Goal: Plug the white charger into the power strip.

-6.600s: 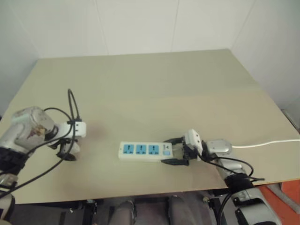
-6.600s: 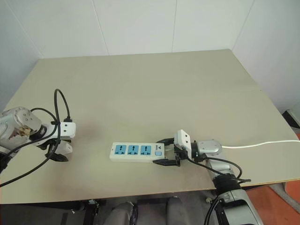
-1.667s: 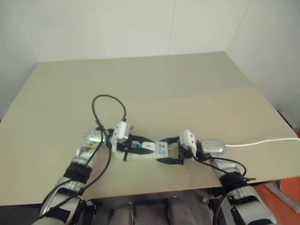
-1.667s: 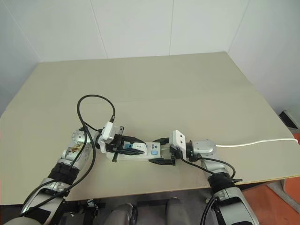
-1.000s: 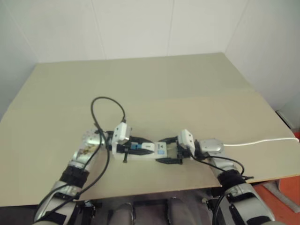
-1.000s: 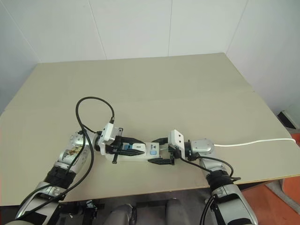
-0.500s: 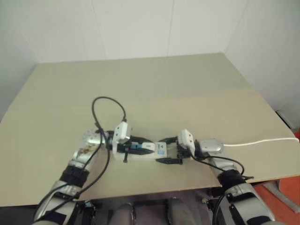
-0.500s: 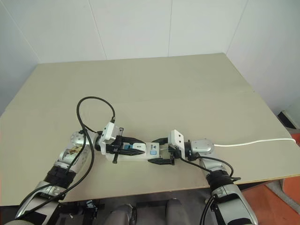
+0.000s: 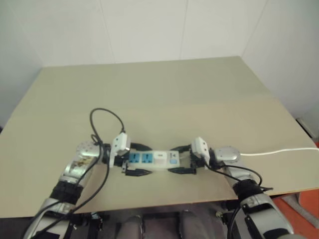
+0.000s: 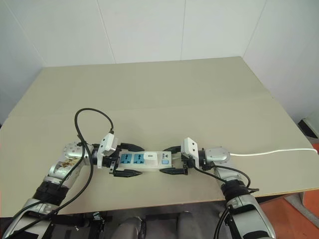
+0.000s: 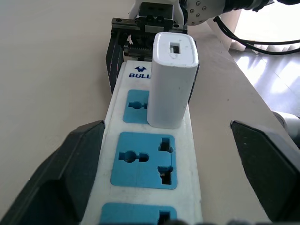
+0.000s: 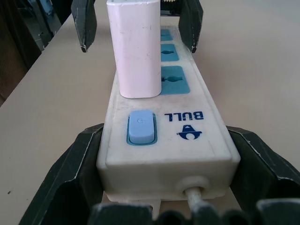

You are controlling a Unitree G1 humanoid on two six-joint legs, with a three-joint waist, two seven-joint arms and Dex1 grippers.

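Now charger (image 11: 171, 79) upright in strip (image 11: 154, 168).

Power strip (image 12: 187, 140): white body, blue socket faces, pale blue switch (image 12: 141, 127), blue "BULL" lettering and logo. Charger (image 12: 136, 47): plain white. Surface (image 10: 164, 94): flat beige. End effector fingers (image 11: 70, 173): black, on white housings. Strip cord (image 10: 274, 151): white.

The white charger (image 11: 172, 77) looks like smooth plastic with a soft satin sheen. The power strip (image 12: 168, 140) beneath it is glossier white plastic, slightly scuffed, its blue socket faces (image 11: 143, 161) matt and its blue switch (image 12: 140, 126) smooth. Flanking the strip, the right gripper's fingers (image 12: 77, 173) are matt black plastic. The table (image 10: 174, 94) is a matt beige, faintly speckled surface.
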